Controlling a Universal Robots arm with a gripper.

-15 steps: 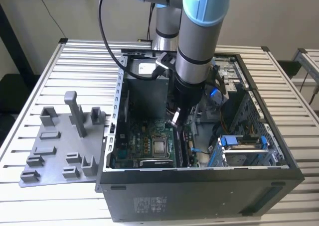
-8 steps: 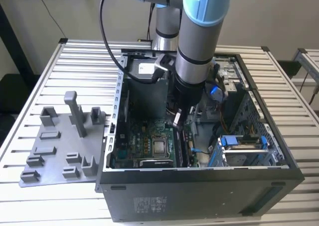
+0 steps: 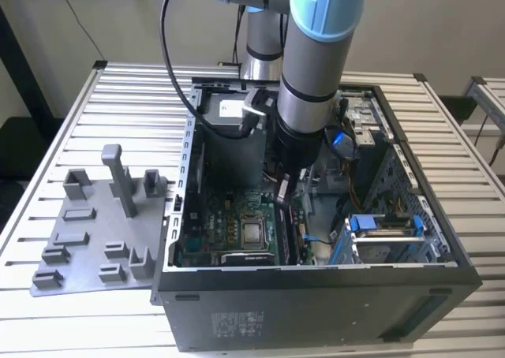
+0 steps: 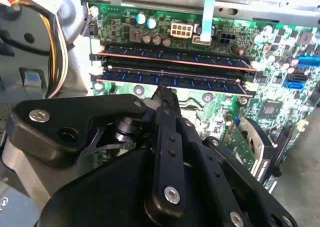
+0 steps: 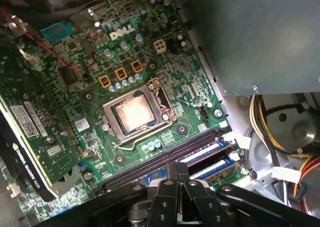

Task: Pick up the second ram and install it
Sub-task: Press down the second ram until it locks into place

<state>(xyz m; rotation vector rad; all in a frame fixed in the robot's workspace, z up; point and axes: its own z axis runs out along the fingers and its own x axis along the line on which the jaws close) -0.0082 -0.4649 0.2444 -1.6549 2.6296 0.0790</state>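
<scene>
In the second wrist view, two dark blue ram sticks stand side by side in their slots on the green motherboard (image 4: 280,62). The second ram (image 4: 205,83) is the stick nearer my gripper (image 4: 164,92). My fingers are shut, tips together against the middle of its upper edge, and they hold nothing. The other stick (image 4: 175,57) lies just beyond it. In the first wrist view, my gripper (image 5: 177,173) sits over the ram slots, beside the processor socket (image 5: 134,112). In the exterior view, my gripper (image 3: 284,188) reaches down into the open computer case (image 3: 465,267).
A grey holder tray (image 3: 79,251) with upright blocks lies on the slatted table at the exterior view's left of the case. Inside the case are a drive cage with blue clips (image 3: 383,225), bundled yellow wires (image 4: 52,42) and a graphics card (image 5: 30,132). The case walls close in.
</scene>
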